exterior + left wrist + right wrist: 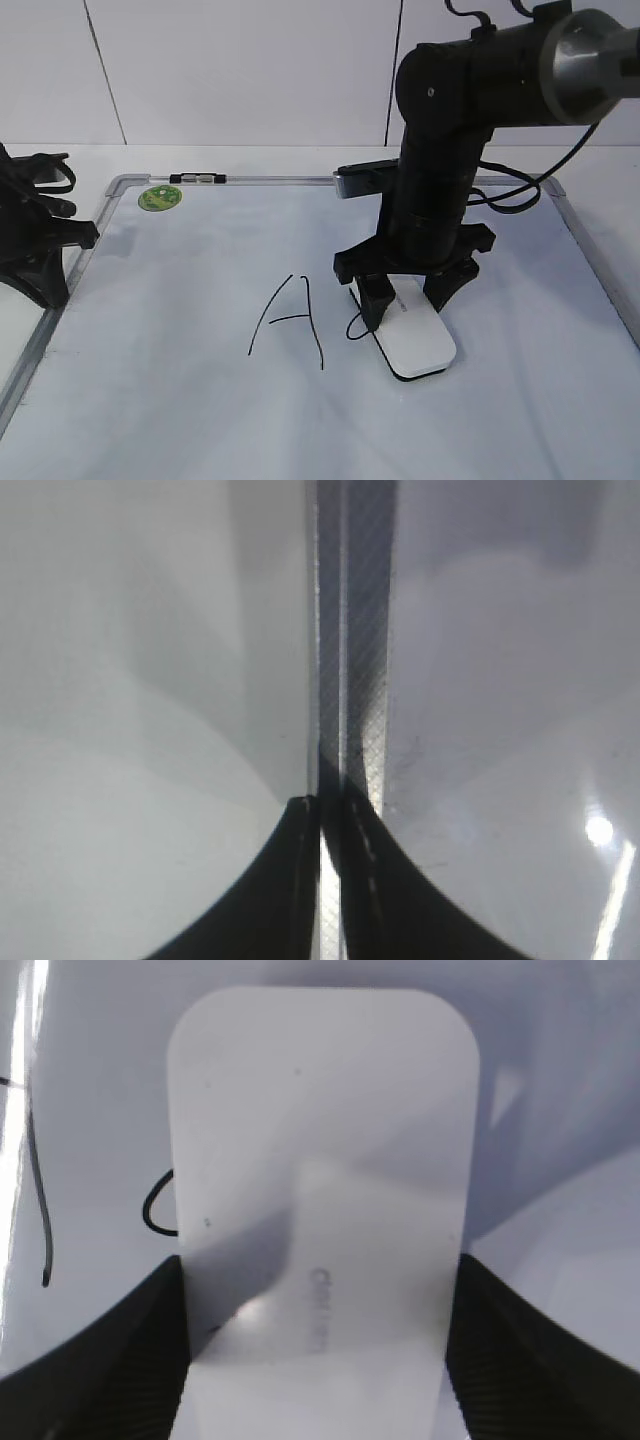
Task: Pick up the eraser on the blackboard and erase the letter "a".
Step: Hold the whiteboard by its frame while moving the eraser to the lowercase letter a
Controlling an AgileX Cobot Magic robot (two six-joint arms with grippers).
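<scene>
The white eraser (420,338) lies flat on the blackboard (180,400), a white dry-erase board with a grey frame. My right gripper (408,296) is shut on the eraser, its fingers against both long sides (315,1290). The eraser covers most of the letter "a" (355,328); only a curved black stroke shows at its left edge, also in the right wrist view (155,1210). A taller capital "A" (290,318) stands to the left. My left gripper (322,810) is shut and empty over the board's left frame (350,630).
A round green sticker (160,197) sits at the board's far left corner. A black clip (198,179) lies on the top frame. The left arm (35,235) rests at the board's left edge. The right arm (440,150) stands over the board's middle right.
</scene>
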